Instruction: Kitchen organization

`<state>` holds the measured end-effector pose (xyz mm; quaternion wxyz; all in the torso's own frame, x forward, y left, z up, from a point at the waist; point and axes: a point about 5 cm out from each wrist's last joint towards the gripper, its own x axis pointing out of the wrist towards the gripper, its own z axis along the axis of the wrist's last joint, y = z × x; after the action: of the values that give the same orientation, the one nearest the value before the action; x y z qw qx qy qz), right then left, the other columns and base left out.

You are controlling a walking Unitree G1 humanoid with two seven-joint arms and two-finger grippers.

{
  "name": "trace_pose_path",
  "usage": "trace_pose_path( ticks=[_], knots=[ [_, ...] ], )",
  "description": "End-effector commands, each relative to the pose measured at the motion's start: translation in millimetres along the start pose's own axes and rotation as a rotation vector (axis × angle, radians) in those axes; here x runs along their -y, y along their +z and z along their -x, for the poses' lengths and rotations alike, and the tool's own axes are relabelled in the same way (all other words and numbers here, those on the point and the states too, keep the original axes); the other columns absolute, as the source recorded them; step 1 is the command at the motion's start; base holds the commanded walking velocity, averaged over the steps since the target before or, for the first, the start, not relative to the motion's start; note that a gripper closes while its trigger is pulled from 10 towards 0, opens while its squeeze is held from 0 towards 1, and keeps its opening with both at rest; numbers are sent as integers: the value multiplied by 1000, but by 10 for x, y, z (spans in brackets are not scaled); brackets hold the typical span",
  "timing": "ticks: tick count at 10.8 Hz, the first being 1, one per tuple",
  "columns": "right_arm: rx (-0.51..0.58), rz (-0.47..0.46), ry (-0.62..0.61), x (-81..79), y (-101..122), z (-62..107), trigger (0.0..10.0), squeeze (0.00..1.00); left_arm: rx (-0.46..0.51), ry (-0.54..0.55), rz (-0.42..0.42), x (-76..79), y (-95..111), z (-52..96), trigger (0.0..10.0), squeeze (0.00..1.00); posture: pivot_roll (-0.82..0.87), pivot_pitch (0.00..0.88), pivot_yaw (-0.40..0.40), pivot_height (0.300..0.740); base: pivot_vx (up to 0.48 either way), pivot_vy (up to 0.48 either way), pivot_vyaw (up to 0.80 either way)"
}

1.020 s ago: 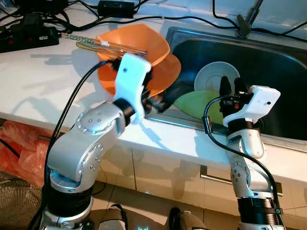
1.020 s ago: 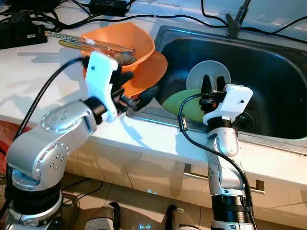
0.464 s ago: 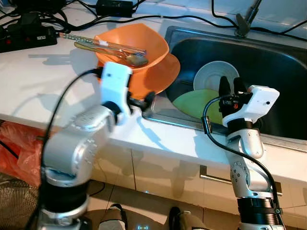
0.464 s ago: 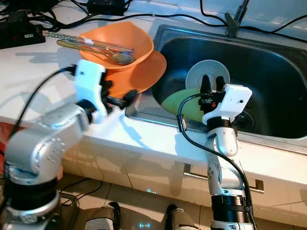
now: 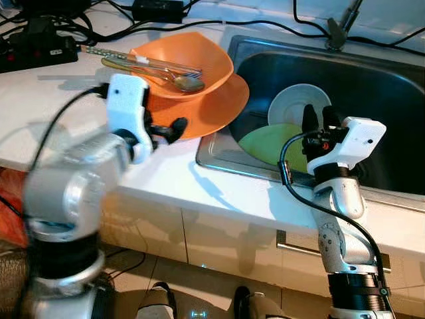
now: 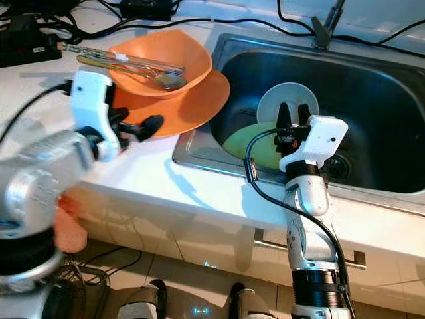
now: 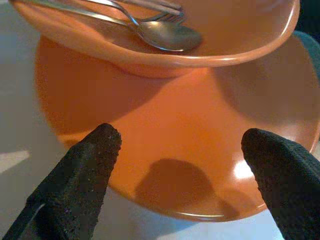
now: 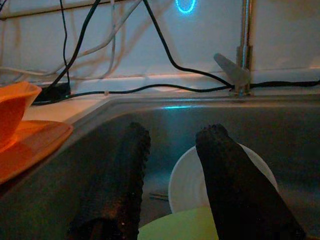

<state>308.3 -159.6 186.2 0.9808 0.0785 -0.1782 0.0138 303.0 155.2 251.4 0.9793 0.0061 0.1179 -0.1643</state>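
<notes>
An orange bowl (image 5: 192,60) holding a spoon (image 7: 167,35), a fork and chopsticks stands on an orange plate (image 5: 216,106) on the white counter, beside the sink. My left gripper (image 5: 174,127) hovers open at the plate's near edge, a little short of it, with nothing between its fingers (image 7: 82,170). Inside the sink (image 5: 385,86) a white bowl (image 5: 297,103) lies behind a green plate (image 5: 265,143). My right gripper (image 5: 319,114) stands open over the sink's front, above the green plate, pointing at the white bowl (image 8: 182,185).
Black cables and a power strip (image 5: 40,50) run along the back of the counter (image 5: 66,100). The faucet (image 5: 339,30) rises behind the sink. Cabinet fronts with a handle (image 5: 299,247) are below the counter edge.
My left arm has swung back to the left, from the sink corner to the plate's near edge. The bowl, plate and right arm stay put.
</notes>
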Motion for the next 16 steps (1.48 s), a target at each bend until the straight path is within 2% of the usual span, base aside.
trace_pose_path(
  ticks=[1,4,5,9,13,14,15,16],
  knots=[
    [-85,-6,-14,19,-172,49,10000,0,-9,-31,-12,17,31,10,10000,0,192,230,1,740,0,0,0],
    [-85,-7,-14,13,-175,34,10000,0,-100,-114,-93,80,-7,39,10000,0,192,231,8,740,0,0,0],
    [-87,-7,-15,11,-183,32,10000,0,-143,-135,-155,57,-17,98,10000,0,205,229,14,740,0,0,0],
    [-91,-14,-9,-8,-199,38,10000,0,-231,-117,-249,-67,-28,262,10000,0,221,227,18,740,0,0,0],
    [-97,-14,-8,-3,-211,41,10000,0,-312,-154,-274,-93,-96,489,10000,0,231,233,16,740,0,0,0],
    [-99,-13,-9,4,-214,42,10000,0,-318,-150,-283,-107,-89,535,10000,0,238,235,14,740,0,0,0],
    [-102,-13,-9,6,-222,41,10000,0,-254,-152,-323,-93,3,569,10000,0,243,237,13,740,0,0,0],
    [-102,-15,-6,-8,-223,37,10000,0,-188,-213,-326,28,119,577,10000,0,241,239,10,740,0,0,0]
  ],
)
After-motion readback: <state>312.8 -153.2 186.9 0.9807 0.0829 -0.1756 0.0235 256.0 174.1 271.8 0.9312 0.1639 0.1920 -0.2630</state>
